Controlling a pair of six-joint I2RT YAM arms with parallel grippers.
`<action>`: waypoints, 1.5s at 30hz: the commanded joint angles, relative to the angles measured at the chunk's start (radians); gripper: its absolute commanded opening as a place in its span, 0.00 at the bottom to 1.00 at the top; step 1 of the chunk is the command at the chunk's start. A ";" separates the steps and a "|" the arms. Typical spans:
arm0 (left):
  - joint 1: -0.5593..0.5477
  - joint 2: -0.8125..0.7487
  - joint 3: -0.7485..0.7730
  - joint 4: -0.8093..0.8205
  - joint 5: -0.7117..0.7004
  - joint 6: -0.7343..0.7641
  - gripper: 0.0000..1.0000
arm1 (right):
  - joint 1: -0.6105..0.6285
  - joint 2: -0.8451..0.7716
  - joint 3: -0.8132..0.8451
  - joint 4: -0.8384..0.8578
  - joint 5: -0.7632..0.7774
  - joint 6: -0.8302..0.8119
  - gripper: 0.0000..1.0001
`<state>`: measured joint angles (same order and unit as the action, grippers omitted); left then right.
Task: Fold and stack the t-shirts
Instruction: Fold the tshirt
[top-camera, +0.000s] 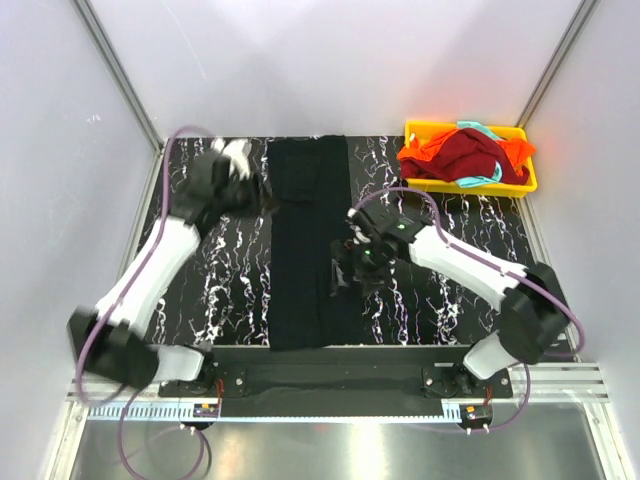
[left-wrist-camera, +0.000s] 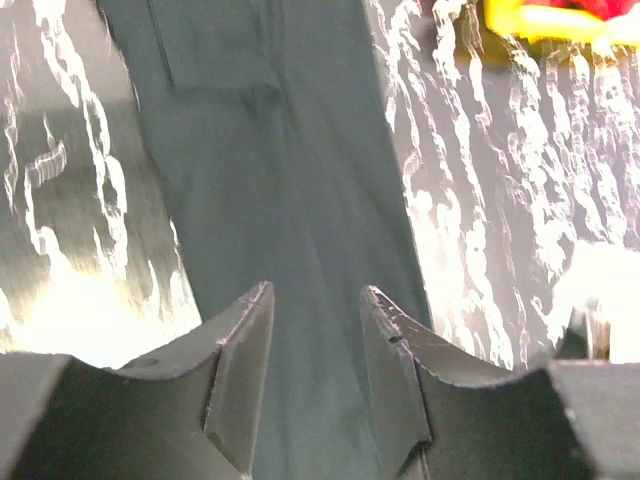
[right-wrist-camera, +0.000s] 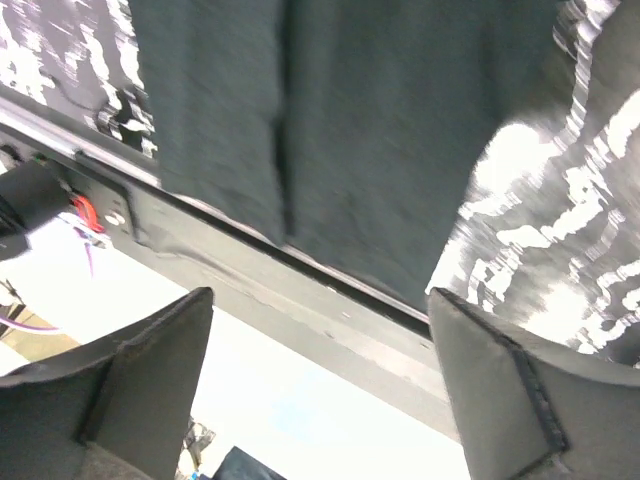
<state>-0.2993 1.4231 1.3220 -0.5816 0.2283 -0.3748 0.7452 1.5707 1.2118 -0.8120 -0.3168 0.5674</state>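
Observation:
The black t-shirt (top-camera: 305, 250) lies as one long narrow strip down the middle of the table, running from the back edge to the front edge. My left gripper (top-camera: 262, 195) hovers by the strip's upper left side; in the left wrist view it (left-wrist-camera: 316, 290) is open with only the shirt (left-wrist-camera: 290, 180) below the gap. My right gripper (top-camera: 340, 275) is over the strip's right edge near the middle. In its wrist view it (right-wrist-camera: 320, 295) stands wide open and holds nothing, with the shirt's near end (right-wrist-camera: 400, 120) in view. The dark red t-shirt (top-camera: 475, 150), orange t-shirt (top-camera: 430, 155) and teal t-shirt (top-camera: 480, 182) are bunched together.
The three bunched shirts fill a shallow yellow tray (top-camera: 420, 128) at the back right corner, also seen at the top of the left wrist view (left-wrist-camera: 540, 20). The black marbled tabletop (top-camera: 230, 280) shows on both sides of the strip. A metal rail (right-wrist-camera: 300, 290) runs along the front edge.

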 joint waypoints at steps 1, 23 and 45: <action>-0.011 -0.166 -0.320 -0.052 0.034 -0.111 0.45 | -0.021 -0.073 -0.125 0.031 -0.025 -0.041 0.91; -0.142 -0.590 -0.983 -0.038 0.108 -0.558 0.47 | -0.144 -0.109 -0.592 0.453 -0.246 0.132 0.69; -0.254 -0.515 -1.006 0.000 0.049 -0.625 0.40 | -0.144 -0.020 -0.636 0.533 -0.321 0.160 0.55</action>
<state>-0.5449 0.8940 0.3359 -0.6014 0.2844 -0.9955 0.6056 1.5261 0.5941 -0.3031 -0.6533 0.7338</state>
